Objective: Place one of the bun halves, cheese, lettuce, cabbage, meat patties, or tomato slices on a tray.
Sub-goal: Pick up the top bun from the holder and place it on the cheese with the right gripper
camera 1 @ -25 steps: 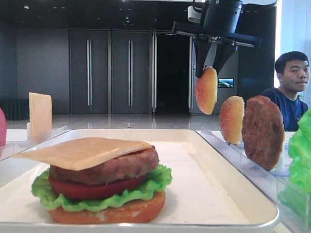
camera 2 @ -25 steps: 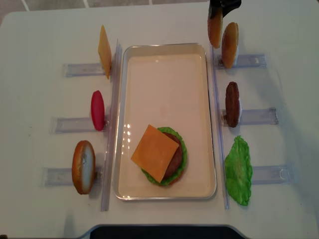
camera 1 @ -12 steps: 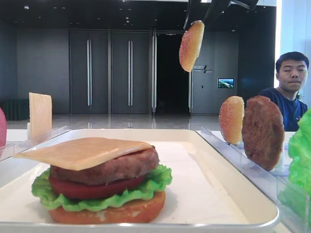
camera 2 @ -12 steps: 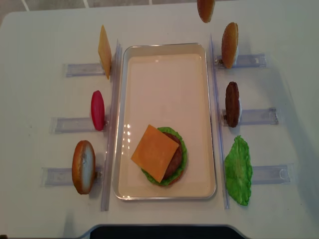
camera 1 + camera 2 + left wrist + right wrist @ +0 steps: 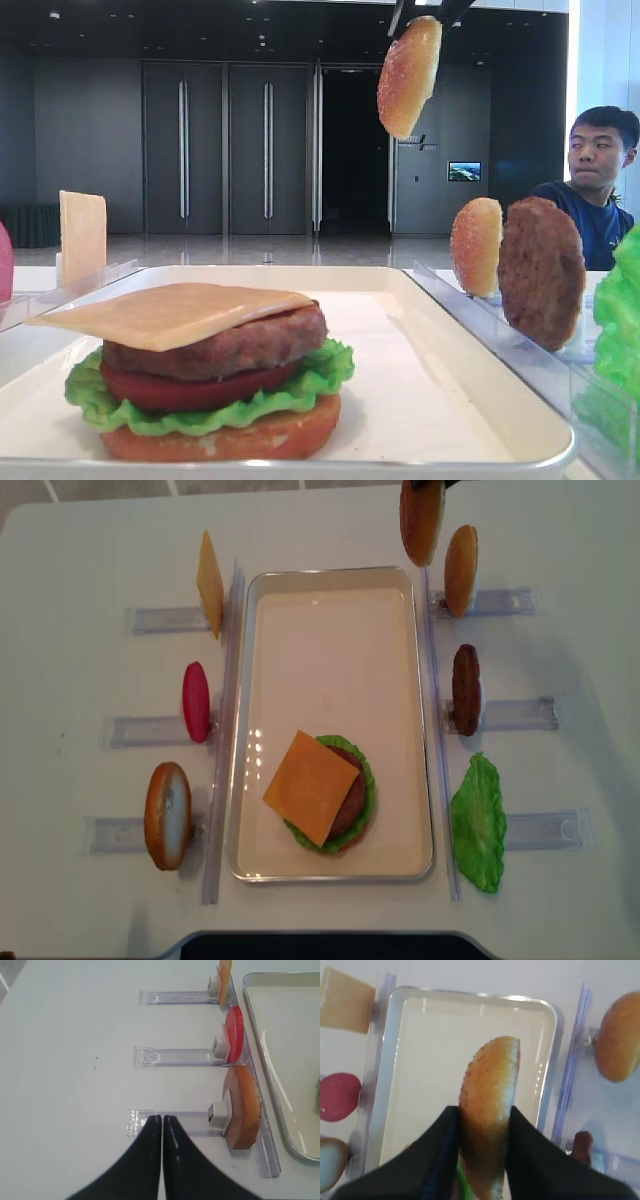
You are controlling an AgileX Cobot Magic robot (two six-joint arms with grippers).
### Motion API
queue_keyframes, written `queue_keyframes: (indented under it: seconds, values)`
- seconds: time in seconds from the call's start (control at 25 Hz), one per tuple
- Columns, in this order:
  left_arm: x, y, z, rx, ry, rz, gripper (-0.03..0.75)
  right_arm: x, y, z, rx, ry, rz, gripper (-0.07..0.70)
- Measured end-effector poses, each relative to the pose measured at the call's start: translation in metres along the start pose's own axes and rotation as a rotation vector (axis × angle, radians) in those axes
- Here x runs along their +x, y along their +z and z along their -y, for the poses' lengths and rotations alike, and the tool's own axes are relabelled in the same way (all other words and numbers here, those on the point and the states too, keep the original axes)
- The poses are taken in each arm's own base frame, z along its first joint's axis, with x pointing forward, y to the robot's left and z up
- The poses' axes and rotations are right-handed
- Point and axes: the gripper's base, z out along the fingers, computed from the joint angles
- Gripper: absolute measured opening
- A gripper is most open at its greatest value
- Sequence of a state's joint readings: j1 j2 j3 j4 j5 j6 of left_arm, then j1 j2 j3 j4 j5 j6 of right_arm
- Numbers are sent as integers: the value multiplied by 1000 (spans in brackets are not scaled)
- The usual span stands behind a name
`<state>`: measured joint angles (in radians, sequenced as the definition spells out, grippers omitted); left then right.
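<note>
Gripping 1 bun [image 5: 487, 1105] edge-on, the right gripper [image 5: 482, 1152] hung above the tray [image 5: 547, 1067]; below it, the stack [image 5: 322, 792] lacked only that top.

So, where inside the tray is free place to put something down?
The tray is bare from its far rim down to the stacked burger, which crowds the near end. Only thin strips remain beside the burger.
</note>
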<state>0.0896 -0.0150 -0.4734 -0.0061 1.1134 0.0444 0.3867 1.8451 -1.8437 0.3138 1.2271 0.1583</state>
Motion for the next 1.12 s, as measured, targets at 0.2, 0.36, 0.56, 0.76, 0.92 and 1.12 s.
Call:
queue_keyframes:
  seconds: [0.2, 0.36, 0.56, 0.76, 0.92, 1.12]
  values:
    - [0, 0, 0, -5, 3, 0, 0, 30, -17, -10, -105, -33, 2, 221]
    - [0, 0, 0, -5, 3, 0, 0, 51, -27, -15, -214, -41, 44, 221]
    - [0, 0, 0, -5, 3, 0, 0, 75, -34, -18, -327, -30, 105, 219]
    - [0, 0, 0, -5, 3, 0, 0, 103, -31, -18, -463, -13, 156, 219]
    - [0, 0, 0, -5, 3, 0, 0, 128, -26, -18, -593, 10, 198, 218]
    - [0, 0, 0, -5, 3, 0, 0, 152, -18, -28, -678, -15, 208, 218]
